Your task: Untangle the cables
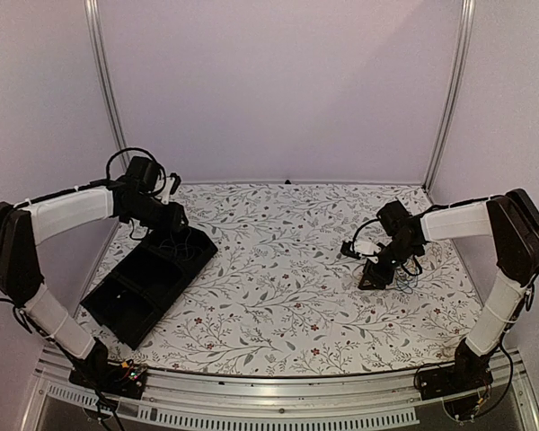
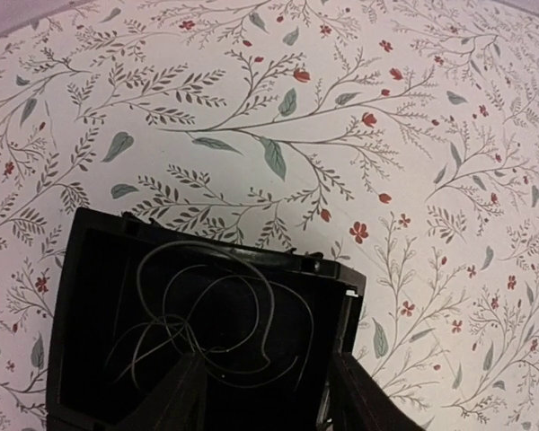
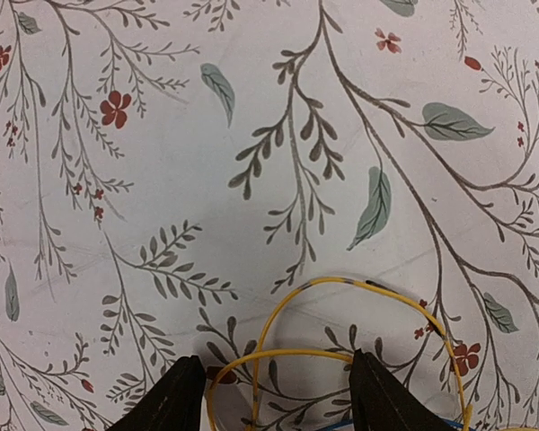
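Observation:
A thin light grey cable lies in loose loops on the floor of the black bin. My left gripper hangs over it, open, and nothing sits between its fingers. From above, the left gripper is at the far end of the bin. On the right, a yellow cable curls on the floral cloth, with a bit of blue cable at the bottom edge. My right gripper stands open, straddling the yellow loops, low over the cloth.
The long black bin lies diagonally at the table's left. The floral cloth covers the table between the two arms. Metal frame posts and pale walls close in the back and sides.

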`<action>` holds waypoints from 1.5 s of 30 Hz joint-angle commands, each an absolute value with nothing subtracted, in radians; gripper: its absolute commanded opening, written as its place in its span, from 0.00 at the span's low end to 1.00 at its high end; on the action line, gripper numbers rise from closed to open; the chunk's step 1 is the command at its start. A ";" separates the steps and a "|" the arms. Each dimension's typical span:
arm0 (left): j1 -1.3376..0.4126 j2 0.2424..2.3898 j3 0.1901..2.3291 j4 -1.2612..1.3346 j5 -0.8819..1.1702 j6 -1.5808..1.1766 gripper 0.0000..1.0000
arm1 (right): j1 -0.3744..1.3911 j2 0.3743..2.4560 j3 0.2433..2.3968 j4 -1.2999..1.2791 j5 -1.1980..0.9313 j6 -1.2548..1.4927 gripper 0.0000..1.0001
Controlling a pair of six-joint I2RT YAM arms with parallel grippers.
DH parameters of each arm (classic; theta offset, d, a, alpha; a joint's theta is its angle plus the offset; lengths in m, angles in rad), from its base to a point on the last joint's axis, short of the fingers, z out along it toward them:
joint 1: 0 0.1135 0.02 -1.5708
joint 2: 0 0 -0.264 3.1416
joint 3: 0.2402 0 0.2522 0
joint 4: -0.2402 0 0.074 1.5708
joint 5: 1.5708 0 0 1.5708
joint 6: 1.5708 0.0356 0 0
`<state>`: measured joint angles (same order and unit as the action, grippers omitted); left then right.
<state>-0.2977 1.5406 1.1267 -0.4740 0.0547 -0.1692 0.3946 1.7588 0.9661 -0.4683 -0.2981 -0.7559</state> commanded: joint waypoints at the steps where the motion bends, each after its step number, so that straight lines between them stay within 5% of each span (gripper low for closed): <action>1: -0.322 1.621 1.112 -0.457 0.078 -0.181 0.46 | 0.403 1.803 0.962 -0.497 -0.295 -0.754 0.59; 6: -0.325 1.684 1.129 -0.457 0.068 -0.159 0.44 | 0.405 1.810 0.963 -0.498 -0.297 -0.756 0.59; 15: -0.309 1.734 1.132 -0.417 0.086 -0.149 0.24 | 0.406 1.806 0.963 -0.501 -0.299 -0.761 0.59; 21: -0.301 1.722 1.117 -0.400 0.082 -0.145 0.00 | 0.405 1.801 0.962 -0.505 -0.298 -0.764 0.59; 29: -0.301 1.606 1.006 -0.395 0.015 -0.198 0.00 | 0.406 1.791 0.958 -0.505 -0.296 -0.765 0.59; 40: -0.300 1.763 1.117 -0.467 0.061 -0.209 0.00 | 0.405 1.778 0.960 -0.503 -0.294 -0.762 0.59; 45: -0.305 1.686 1.131 -0.490 0.055 -0.213 0.21 | 0.406 1.719 0.964 -0.495 -0.318 -0.744 0.59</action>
